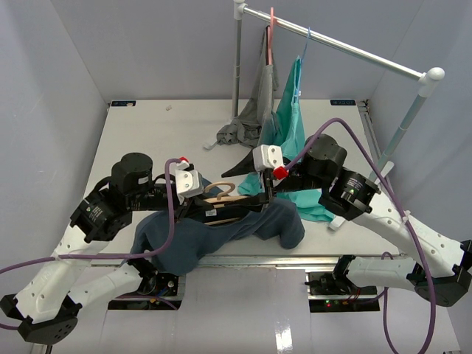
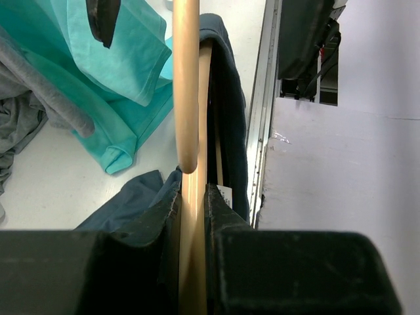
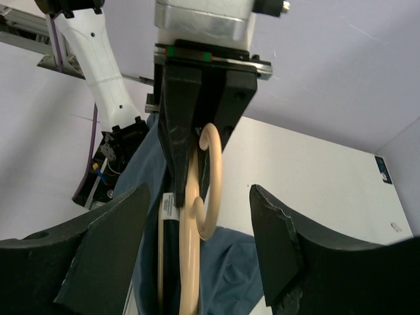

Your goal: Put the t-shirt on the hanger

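Observation:
My left gripper (image 1: 204, 200) (image 2: 192, 191) is shut on the shoulder bar of the tan wooden hanger (image 1: 223, 196) (image 2: 186, 92) and holds it up near the table's front edge. The dark slate-blue t-shirt (image 1: 221, 234) (image 2: 228, 98) hangs bunched around the hanger's body, with its white neck label (image 3: 168, 205) beside the hanger's stem. The hook (image 3: 211, 177) stands free of the cloth. My right gripper (image 1: 265, 192) (image 3: 198, 191) is open, its fingers spread wide on either side of the hanger and holding nothing. The t-shirt (image 3: 246, 262) lies below them.
A white rail (image 1: 339, 43) crosses the back right. A grey garment (image 1: 254, 110) on a pink hanger and a teal-green garment (image 1: 291, 129) on a blue hanger hang from it and trail onto the table behind my grippers. The table's front edge (image 1: 243, 258) is just below the t-shirt.

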Robot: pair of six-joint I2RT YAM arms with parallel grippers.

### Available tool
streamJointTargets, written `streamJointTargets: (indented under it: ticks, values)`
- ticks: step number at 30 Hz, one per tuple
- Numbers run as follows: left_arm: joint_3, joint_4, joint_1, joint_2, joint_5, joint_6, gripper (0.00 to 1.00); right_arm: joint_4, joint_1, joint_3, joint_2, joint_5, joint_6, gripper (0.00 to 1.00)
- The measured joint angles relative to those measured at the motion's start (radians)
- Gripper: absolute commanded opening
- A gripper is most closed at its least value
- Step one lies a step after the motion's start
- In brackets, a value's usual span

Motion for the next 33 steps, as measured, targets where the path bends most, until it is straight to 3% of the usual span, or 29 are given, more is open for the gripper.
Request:
streamJointTargets:
  ticks: [1, 5, 7, 8, 12, 13, 16, 21, 29, 33]
  values:
    - [-0.002, 0.004, 0.0, 0.002, 0.003, 0.0, 0.0, 0.02, 0.006, -0.004, 0.001, -0.003, 0.009, 0.58]
    - [-0.003, 0.018, 0.0, 0.009, 0.006, 0.0, 0.0, 0.086, 0.016, -0.014, 0.018, -0.01, 0.051, 0.34]
    - [-0.003, 0.023, 0.0, 0.01, 0.007, 0.0, 0.0, 0.09, 0.016, 0.002, 0.05, -0.005, 0.067, 0.12]
    - [-0.003, 0.026, 0.0, 0.01, 0.007, 0.0, 0.0, 0.091, 0.016, 0.01, 0.067, -0.001, 0.072, 0.08]
    - [-0.005, 0.028, 0.008, 0.011, -0.02, 0.001, 0.02, 0.071, 0.016, 0.033, 0.112, 0.017, 0.097, 0.08]
    - [-0.005, 0.031, 0.008, 0.011, -0.03, 0.001, 0.12, 0.055, 0.016, 0.047, 0.121, 0.023, 0.099, 0.08]
    - [-0.006, 0.06, 0.008, 0.005, -0.1, -0.012, 0.54, 0.015, 0.015, 0.111, 0.159, 0.073, 0.106, 0.08]
    - [0.016, 0.091, 0.005, 0.001, -0.374, -0.098, 0.79, -0.051, 0.024, 0.232, 0.251, 0.221, 0.119, 0.08]
    - [0.046, 0.169, 0.006, -0.133, -0.826, -0.142, 0.89, -0.202, 0.02, 0.661, 0.524, 0.487, 0.118, 0.08]
    - [0.064, 0.212, 0.006, -0.24, -0.95, -0.149, 0.89, -0.224, 0.017, 0.727, 0.565, 0.554, 0.125, 0.08]
